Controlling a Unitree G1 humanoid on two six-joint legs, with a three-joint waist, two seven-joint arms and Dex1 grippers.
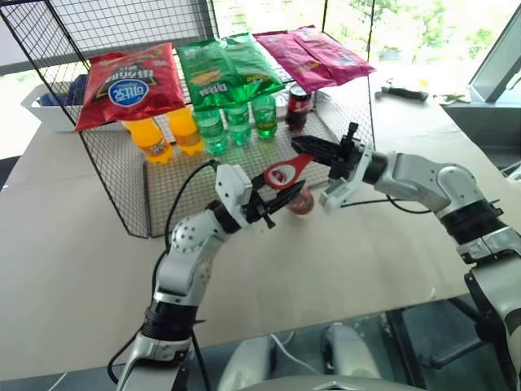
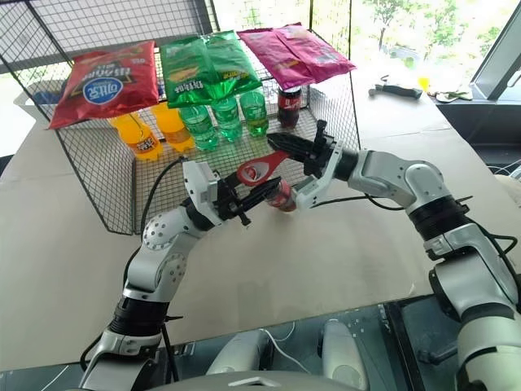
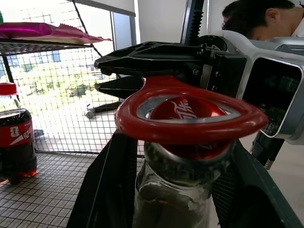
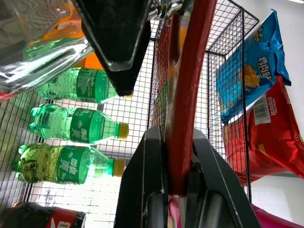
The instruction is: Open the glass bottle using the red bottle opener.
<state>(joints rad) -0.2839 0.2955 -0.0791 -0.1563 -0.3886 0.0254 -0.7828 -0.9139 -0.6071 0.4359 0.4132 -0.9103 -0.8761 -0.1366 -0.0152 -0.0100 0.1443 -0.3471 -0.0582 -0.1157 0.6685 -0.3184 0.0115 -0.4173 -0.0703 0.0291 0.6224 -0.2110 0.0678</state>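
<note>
- Left gripper (image 1: 264,199), fingers clamped on the glass bottle (image 1: 298,200), held tilted above the bench (image 1: 73,244).
- Centre: ring of the red bottle opener (image 3: 190,124) hooked round the crown cap (image 3: 187,110); cap on, prying left to do.
- Right gripper (image 1: 313,148), fingers pinched shut on the opener's handle.

opener ring (image 3: 190,118) over bottle (image 3: 175,194) cap, before wire rack (image 1: 122,187).

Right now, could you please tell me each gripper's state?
Left gripper: closed on the glass bottle.
Right gripper: shut on the red bottle opener.
</note>
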